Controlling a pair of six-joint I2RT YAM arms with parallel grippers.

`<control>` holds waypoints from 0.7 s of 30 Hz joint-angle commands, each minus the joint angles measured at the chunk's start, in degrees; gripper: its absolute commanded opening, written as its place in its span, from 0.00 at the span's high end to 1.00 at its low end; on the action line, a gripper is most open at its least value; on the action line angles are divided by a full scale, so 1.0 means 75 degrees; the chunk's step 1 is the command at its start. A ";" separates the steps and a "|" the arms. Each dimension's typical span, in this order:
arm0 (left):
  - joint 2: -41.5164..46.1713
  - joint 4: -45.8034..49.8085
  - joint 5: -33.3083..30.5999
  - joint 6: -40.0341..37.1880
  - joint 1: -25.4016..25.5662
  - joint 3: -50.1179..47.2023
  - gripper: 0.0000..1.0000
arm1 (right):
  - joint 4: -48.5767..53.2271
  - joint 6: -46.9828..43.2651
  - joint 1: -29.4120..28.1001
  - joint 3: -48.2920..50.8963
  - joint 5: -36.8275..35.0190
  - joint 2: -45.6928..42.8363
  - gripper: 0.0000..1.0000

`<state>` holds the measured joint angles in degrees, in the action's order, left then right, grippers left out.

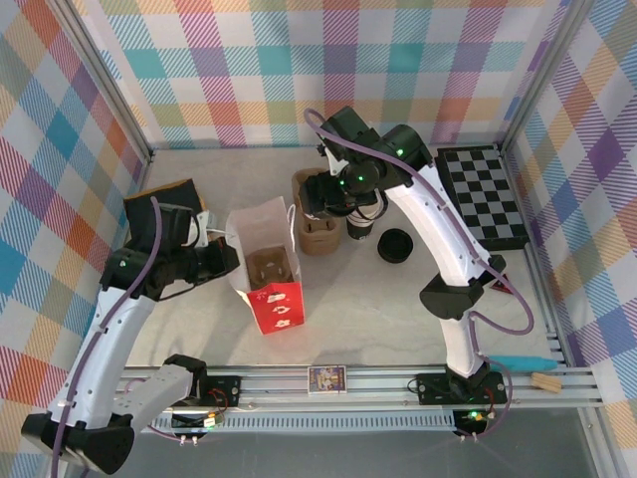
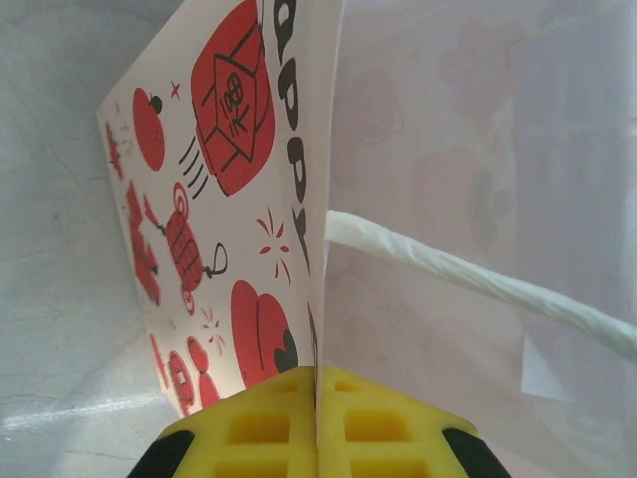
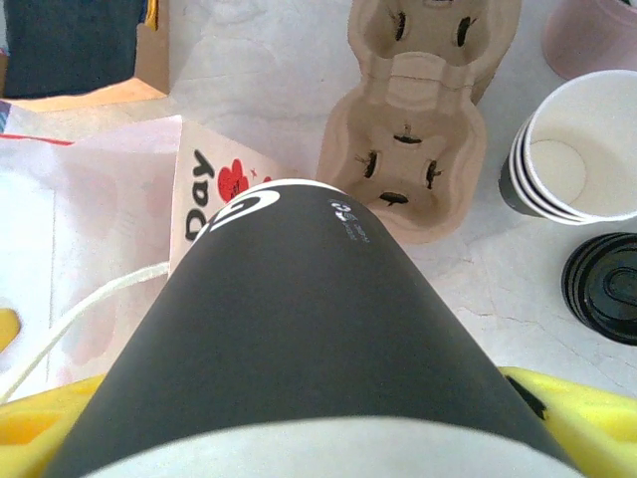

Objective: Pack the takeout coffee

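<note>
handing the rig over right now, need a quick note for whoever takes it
Left gripper: shut on the bag rim; the bag stands open.
Right gripper: shut on the coffee, held in the air to the right of the bag.
Done: coffee lifted, bag open.
Left: carry the coffee over the bag, lower it in, let go.

L gripper tight on bag edge; R gripper wide round cup, arm fwd.

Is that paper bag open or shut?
Open: the bag gapes upward, showing a brown tray inside; the left gripper pinches its edge.
</note>
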<state>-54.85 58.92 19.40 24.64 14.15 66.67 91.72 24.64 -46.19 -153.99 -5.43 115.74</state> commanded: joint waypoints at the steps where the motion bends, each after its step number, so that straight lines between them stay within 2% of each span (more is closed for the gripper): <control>1: -0.0136 0.0303 -0.0348 -0.0312 0.0133 0.0494 1.00 | -0.0432 0.0103 -0.0065 -0.0252 0.0382 -0.0505 0.50; 7: -0.0318 0.0297 -0.1209 -0.0358 0.0405 0.0985 1.00 | -0.1416 0.0226 -0.0086 -0.0452 0.0867 -0.0742 0.51; 10: -0.0426 0.0010 -0.1954 -0.0344 0.0898 0.1287 1.00 | -0.1876 0.0272 -0.0164 -0.0553 0.1083 -0.0783 0.52; 17: -0.0395 -0.0278 -0.2851 0.0147 0.2080 0.1162 1.00 | -0.2316 0.0535 -0.0660 -0.0591 0.1500 -0.0792 0.53; 21: -0.0190 -0.0358 -0.3064 0.0410 0.2411 0.0978 1.00 | -0.2066 0.0839 -0.1045 -0.0568 0.1348 -0.0503 0.55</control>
<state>-57.95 58.13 -0.16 25.65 30.65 74.74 76.64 28.38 -52.34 -157.21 4.03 110.63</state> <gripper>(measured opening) 0.063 0.857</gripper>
